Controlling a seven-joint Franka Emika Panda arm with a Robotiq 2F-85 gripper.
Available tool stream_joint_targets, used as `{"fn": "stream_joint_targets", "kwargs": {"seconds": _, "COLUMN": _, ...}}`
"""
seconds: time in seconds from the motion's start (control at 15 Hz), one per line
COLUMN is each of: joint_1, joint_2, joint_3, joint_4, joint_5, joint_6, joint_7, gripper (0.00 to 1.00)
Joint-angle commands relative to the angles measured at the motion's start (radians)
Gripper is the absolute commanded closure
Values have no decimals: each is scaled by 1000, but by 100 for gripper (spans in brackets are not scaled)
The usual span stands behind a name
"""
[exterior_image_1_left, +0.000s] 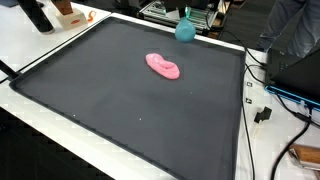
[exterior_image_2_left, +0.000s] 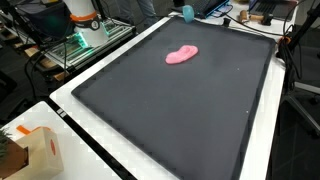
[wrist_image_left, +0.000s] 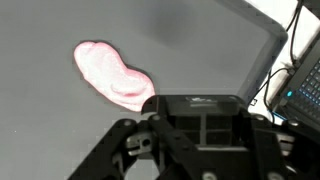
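Hovering gripper (wrist_image_left: 198, 140) over black mat (exterior_image_1_left: 100, 110); can't tell finger spread, tips out of frame. Seeing pink squashy lump (wrist_image_left: 112, 76) just ahead, off mat centre toward far edge. Likely light, soft, non-fragile; best pinched across narrow waist.

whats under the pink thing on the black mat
The pink lump lies flat on the dark mat, which shows all around it in both exterior views. Whatever is directly beneath the lump is covered, so nothing more can be told.
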Motion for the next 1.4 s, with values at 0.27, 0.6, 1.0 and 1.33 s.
{"fn": "stream_joint_targets", "kwargs": {"seconds": 0.27, "joint_1": 11, "joint_2": 15, "joint_3": 33, "joint_4": 97, "joint_5": -36, "joint_6": -119, "joint_7": 317, "gripper": 65}}
{"fn": "stream_joint_targets", "kwargs": {"seconds": 0.6, "joint_1": 12, "joint_2": 28, "joint_3": 52, "joint_4": 139, "joint_5": -41, "joint_6": -154, "joint_7": 476, "gripper": 65}}
{"fn": "stream_joint_targets", "kwargs": {"seconds": 1.0, "joint_1": 12, "joint_2": 29, "joint_3": 55, "joint_4": 144, "joint_5": -18, "joint_6": -152, "joint_7": 502, "gripper": 40}}
{"fn": "stream_joint_targets", "kwargs": {"seconds": 1.33, "joint_1": 12, "joint_2": 32, "joint_3": 55, "joint_4": 148, "joint_5": -18, "joint_6": -154, "joint_7": 511, "gripper": 40}}
